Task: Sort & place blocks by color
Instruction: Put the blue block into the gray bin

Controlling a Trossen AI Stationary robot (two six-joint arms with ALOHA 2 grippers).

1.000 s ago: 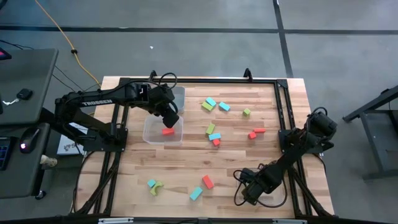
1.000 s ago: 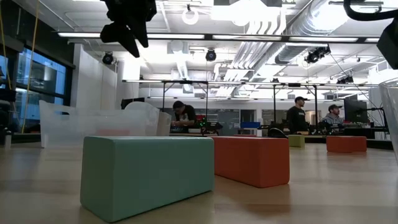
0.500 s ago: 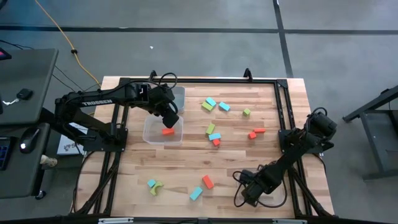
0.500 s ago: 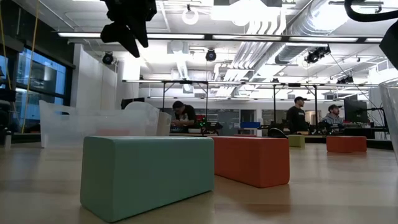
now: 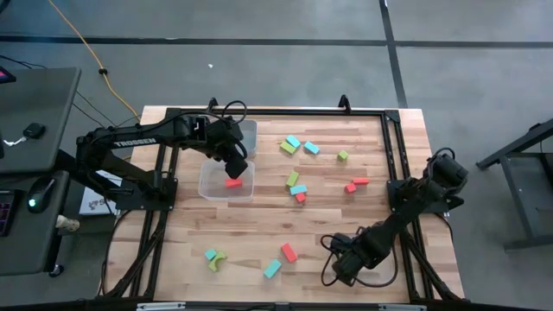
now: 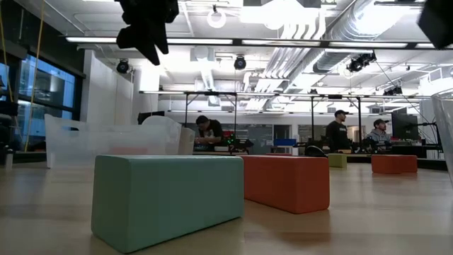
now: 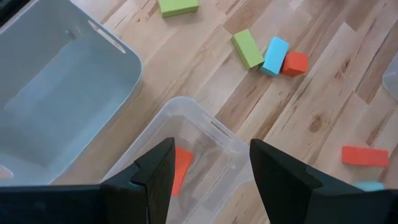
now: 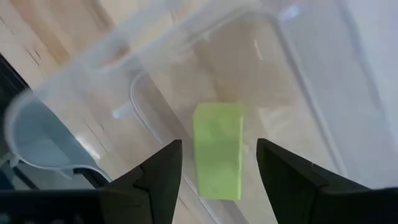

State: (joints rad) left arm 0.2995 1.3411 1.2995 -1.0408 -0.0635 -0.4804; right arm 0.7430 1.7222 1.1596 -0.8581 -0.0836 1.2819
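Observation:
Cyan, red and green blocks lie scattered on the wooden table: a cluster near the middle (image 5: 297,188), a cyan block (image 5: 272,269) and a red block (image 5: 289,251) at the near edge, and a green arch (image 5: 218,259). My left gripper (image 5: 234,164) (image 7: 208,180) hangs open above a clear bin (image 5: 207,186); one red block (image 7: 180,169) lies on that bin's floor below the fingers. My right gripper (image 5: 340,264) (image 8: 217,180) is open above another clear bin (image 8: 155,74), where a green block (image 8: 217,152) lies flat.
A second, bluish bin (image 7: 62,93) stands against the far side of the left clear bin and shows nothing inside. Black rails (image 5: 393,147) frame the table. In the low view the cyan block (image 6: 166,198) and red block (image 6: 287,183) stand close; people sit in the room behind.
My right gripper has risen a little above its bin and shifted slightly toward the table's left. The blocks lie where they were.

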